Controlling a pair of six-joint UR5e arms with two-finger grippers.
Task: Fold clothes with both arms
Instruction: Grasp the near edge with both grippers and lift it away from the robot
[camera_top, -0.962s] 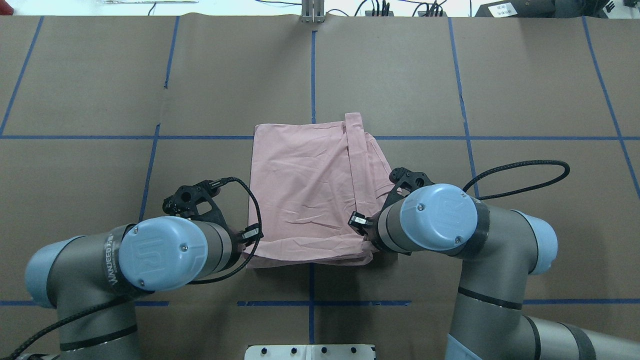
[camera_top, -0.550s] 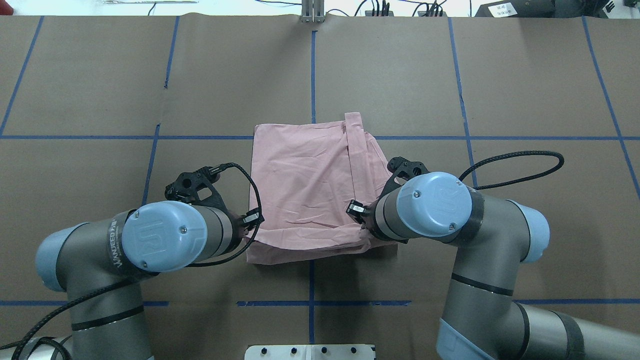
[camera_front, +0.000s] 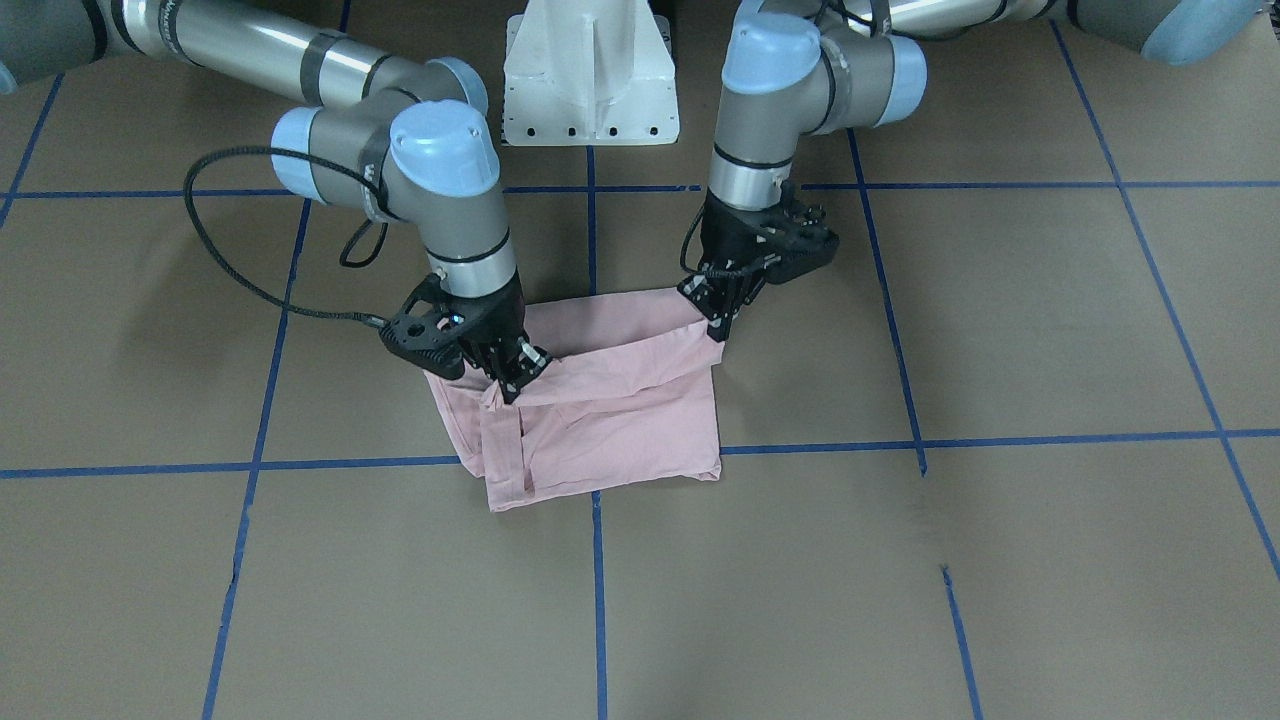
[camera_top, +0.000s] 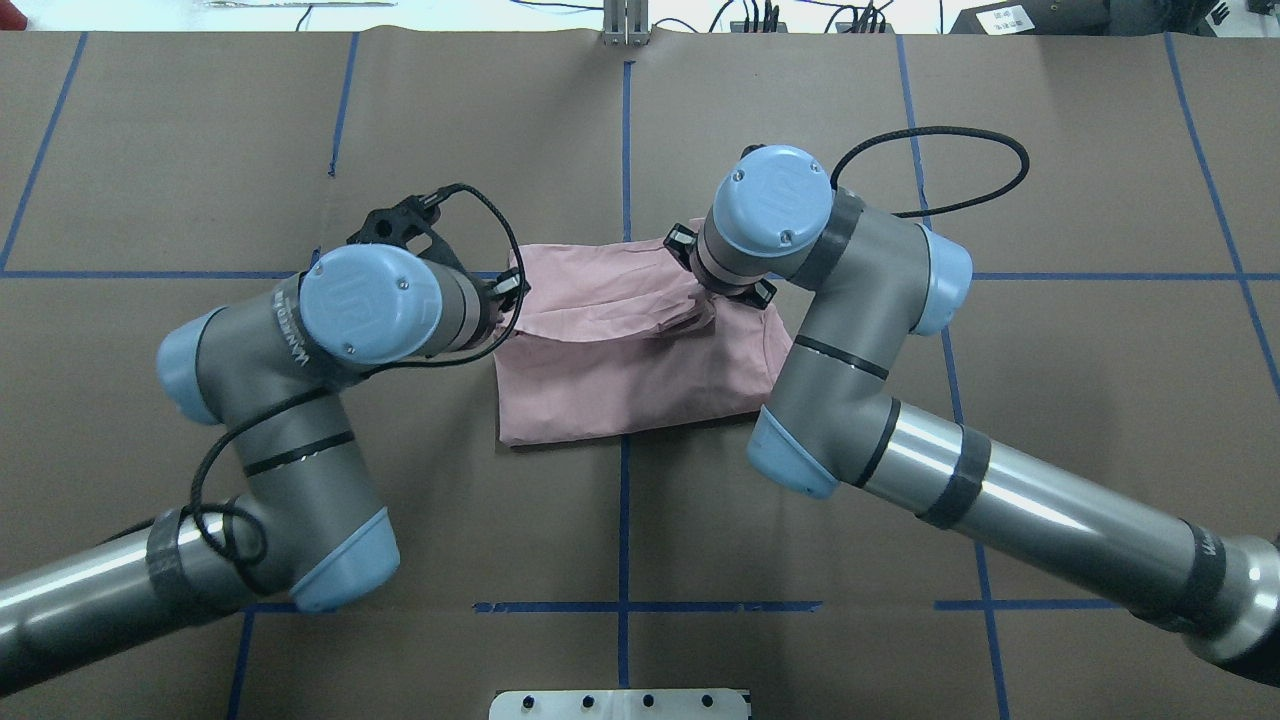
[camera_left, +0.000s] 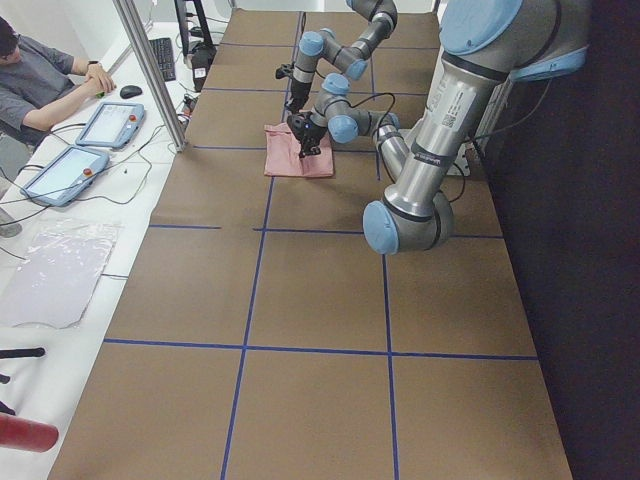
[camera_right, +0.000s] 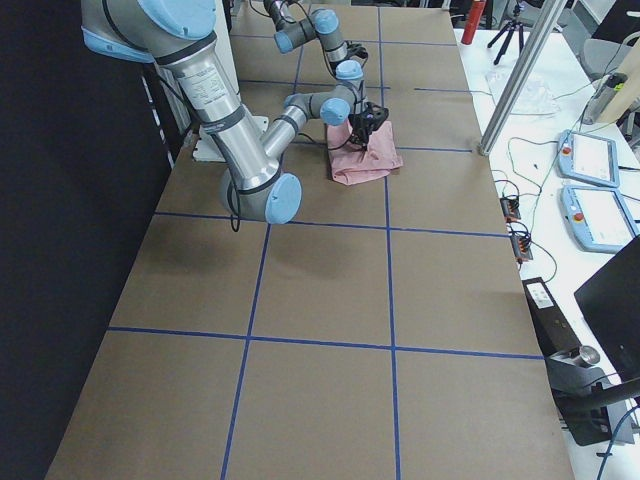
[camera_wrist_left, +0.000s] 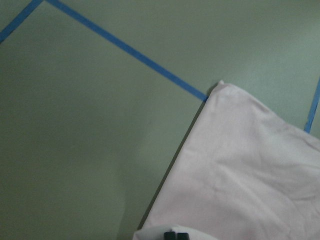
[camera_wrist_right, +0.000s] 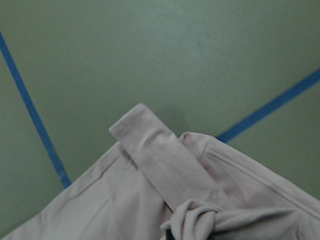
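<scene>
The pale pink T-shirt (camera_top: 620, 390) lies plain side up in the middle of the table, and its near edge is lifted into a fold over the rest. My left gripper (camera_top: 502, 303) is shut on the shirt's lifted left corner. My right gripper (camera_top: 705, 300) is shut on a bunched bit of cloth at the right. In the front-facing view the left gripper (camera_front: 718, 325) and the right gripper (camera_front: 508, 385) hold that edge above the shirt (camera_front: 620, 420). The right wrist view shows a knot of cloth (camera_wrist_right: 200, 220) at the fingers. The dog print is hidden.
Brown paper with blue tape lines (camera_top: 625, 130) covers the table. The white pedestal base (camera_front: 590, 70) stands at the robot's edge. An operator (camera_left: 40, 80) sits at a side desk with tablets (camera_left: 110, 122), beside a metal post (camera_left: 150, 70).
Both arms have moved away from the robot's base, carrying the shirt's near edge up and over toward its far edge. The visible shirt is now shorter.
</scene>
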